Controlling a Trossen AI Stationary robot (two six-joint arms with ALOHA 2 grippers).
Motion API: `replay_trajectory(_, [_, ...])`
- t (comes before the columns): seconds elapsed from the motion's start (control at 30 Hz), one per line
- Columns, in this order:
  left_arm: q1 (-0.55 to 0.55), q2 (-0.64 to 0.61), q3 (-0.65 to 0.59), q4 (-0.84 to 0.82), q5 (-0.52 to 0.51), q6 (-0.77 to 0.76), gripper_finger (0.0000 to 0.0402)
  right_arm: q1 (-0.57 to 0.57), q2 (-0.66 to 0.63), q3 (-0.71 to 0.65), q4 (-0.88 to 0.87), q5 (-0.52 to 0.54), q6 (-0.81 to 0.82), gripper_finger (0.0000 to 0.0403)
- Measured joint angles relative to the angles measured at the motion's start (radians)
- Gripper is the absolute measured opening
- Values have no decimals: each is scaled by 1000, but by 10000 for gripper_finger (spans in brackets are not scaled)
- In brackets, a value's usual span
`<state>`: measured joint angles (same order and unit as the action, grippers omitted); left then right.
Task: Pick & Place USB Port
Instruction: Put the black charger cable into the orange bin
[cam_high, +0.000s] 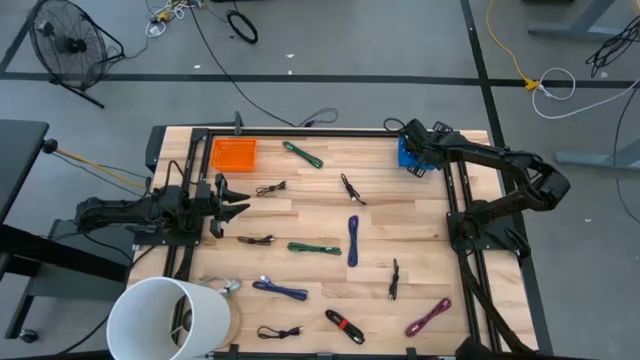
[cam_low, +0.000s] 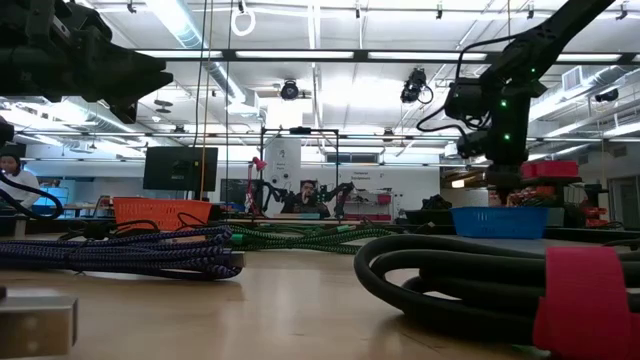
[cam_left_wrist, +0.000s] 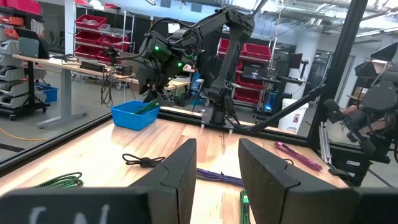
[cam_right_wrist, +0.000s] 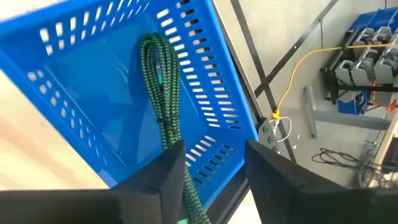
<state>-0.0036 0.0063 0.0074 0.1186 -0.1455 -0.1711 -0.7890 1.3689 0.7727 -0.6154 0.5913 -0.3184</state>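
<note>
A blue basket (cam_high: 405, 157) stands at the table's far right corner. My right gripper (cam_right_wrist: 214, 155) hangs over it, slanting down, fingers apart. A green braided cable (cam_right_wrist: 163, 81) lies coiled on the basket's floor (cam_right_wrist: 93, 93); its near end (cam_right_wrist: 186, 180) runs up between my fingers. In the left wrist view the cable (cam_left_wrist: 148, 107) shows over the basket's rim (cam_left_wrist: 134, 115). My left gripper (cam_high: 235, 200) waits open at the table's left side, level, with nothing between its fingers (cam_left_wrist: 180, 168). My right gripper's fingers stand apart over the basket. The cable's near end (cam_right_wrist: 181, 163) runs along the inner side of one finger (cam_right_wrist: 163, 174). I cannot tell whether it touches that finger. The rest of the cable lies on the basket's floor.
An orange basket (cam_high: 234, 153) sits at the far left. Several coiled cables lie across the table: green (cam_high: 303, 154), black (cam_high: 350, 188), purple (cam_high: 353, 240), green (cam_high: 314, 248), blue (cam_high: 280, 290), magenta (cam_high: 428, 318). A white bucket (cam_high: 168, 318) stands at the near left corner.
</note>
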Motion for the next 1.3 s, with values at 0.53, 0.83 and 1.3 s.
replay_trajectory(0.53, [0,0,0,0,0,-1,124,146,-2,0,-65,-71,157,169])
replay_trajectory(0.83, [0,0,0,0,0,-1,124,265,-4,0,-49,-365,301,169])
replay_trajectory(1.3, [0,0,0,0,0,-2,124,507,31,0,365,-655,527,169])
